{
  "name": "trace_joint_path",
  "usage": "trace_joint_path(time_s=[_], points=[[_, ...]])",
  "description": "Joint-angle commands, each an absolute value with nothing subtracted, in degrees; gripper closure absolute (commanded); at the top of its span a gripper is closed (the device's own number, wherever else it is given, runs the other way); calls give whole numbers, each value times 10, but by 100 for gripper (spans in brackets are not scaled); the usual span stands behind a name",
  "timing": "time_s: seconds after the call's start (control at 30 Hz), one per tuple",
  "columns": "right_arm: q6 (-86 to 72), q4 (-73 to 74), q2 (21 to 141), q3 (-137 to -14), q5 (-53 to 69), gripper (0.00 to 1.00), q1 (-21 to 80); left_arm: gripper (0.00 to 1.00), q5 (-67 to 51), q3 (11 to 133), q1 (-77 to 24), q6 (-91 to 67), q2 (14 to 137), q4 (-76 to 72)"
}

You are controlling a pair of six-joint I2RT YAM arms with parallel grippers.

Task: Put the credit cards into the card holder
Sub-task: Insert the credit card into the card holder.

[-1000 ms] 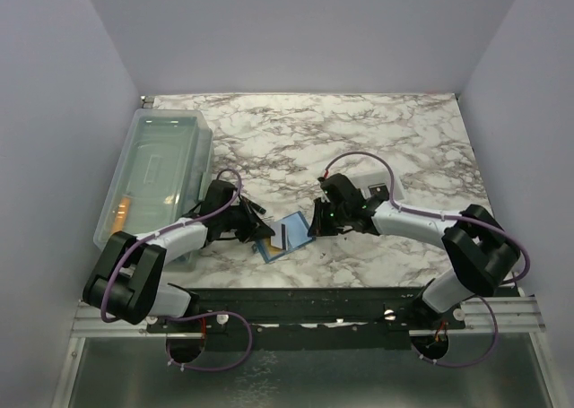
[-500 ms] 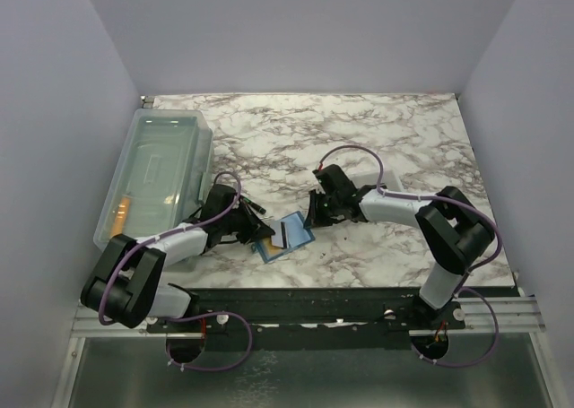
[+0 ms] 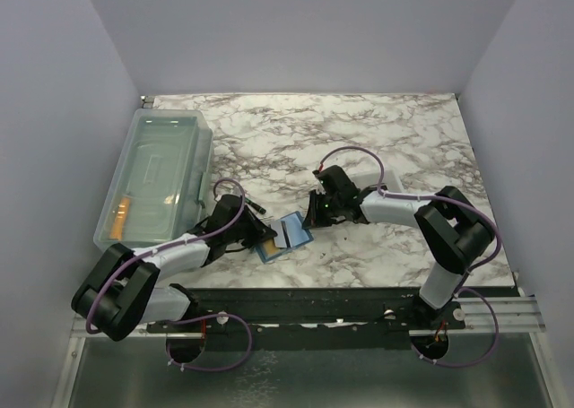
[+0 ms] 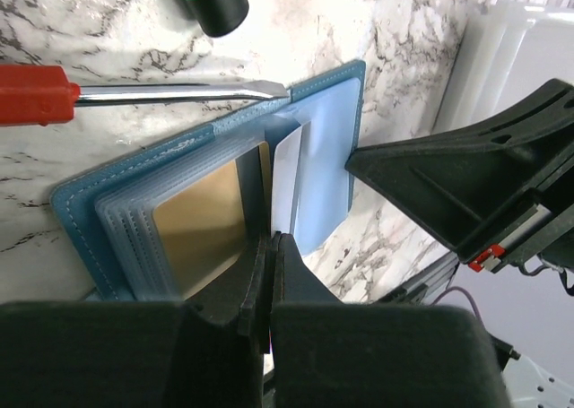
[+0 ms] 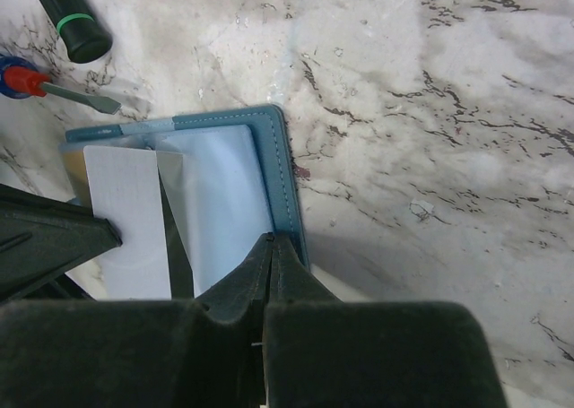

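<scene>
**Both jaws shut at the open card holder**

The small teal-blue folding card holder [image 4: 327, 130] lies open on the white marble-patterned bench [image 3: 404, 130], near its front edge and between the two arms. A flat golden-orange plastic credit card [image 4: 202, 233] sits in the stack of clear inner pockets on one half of the card holder. A thin white card [image 4: 287, 179] stands up along the fold beside it.

The left gripper [image 4: 272, 245] has its jaws pressed together. Their tips meet the near end of the white card, but I cannot tell whether they pinch it. The right gripper [image 5: 269, 244] comes in from the other side. Its jaws are also closed together, with the tips at the stitched teal border of the card holder's other half and nothing visibly between them.

Just beyond the card holder lies a red-handled flat screwdriver [image 4: 36, 94], its blade tip touching the teal edge. A black cylindrical handle with a green ring [image 4: 211, 0] lies near it. A large clear plastic lidded bin [image 3: 157, 170] stands at the bench's left side, and a shallow white tray [image 4: 516, 67] sits behind the right arm.
</scene>
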State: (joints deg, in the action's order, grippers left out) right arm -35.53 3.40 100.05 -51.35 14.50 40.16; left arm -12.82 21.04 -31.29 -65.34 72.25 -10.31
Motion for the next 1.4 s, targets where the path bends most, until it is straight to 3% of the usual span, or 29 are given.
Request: trace_joint_path(time_s=[0.0, 0.63, 1.1, 1.17, 1.27, 1.37], points=[[-358, 25, 1004, -493, 164, 100, 407, 100, -54, 193, -319, -678, 714, -111], [-398, -19, 995, -459, 219, 100, 407, 100, 21, 143, -367, -749, 731, -218], [-384, 16, 991, -463, 200, 100, 401, 100, 79, 151, -434, -772, 828, -281], [-381, 16, 988, -460, 204, 100, 395, 91, 74, 156, -434, -780, 822, -253], [-375, 20, 985, -457, 205, 100, 391, 68, 75, 163, -435, -777, 780, -192], [-372, 24, 984, -457, 204, 100, 391, 55, 81, 164, -435, -773, 734, -144]])
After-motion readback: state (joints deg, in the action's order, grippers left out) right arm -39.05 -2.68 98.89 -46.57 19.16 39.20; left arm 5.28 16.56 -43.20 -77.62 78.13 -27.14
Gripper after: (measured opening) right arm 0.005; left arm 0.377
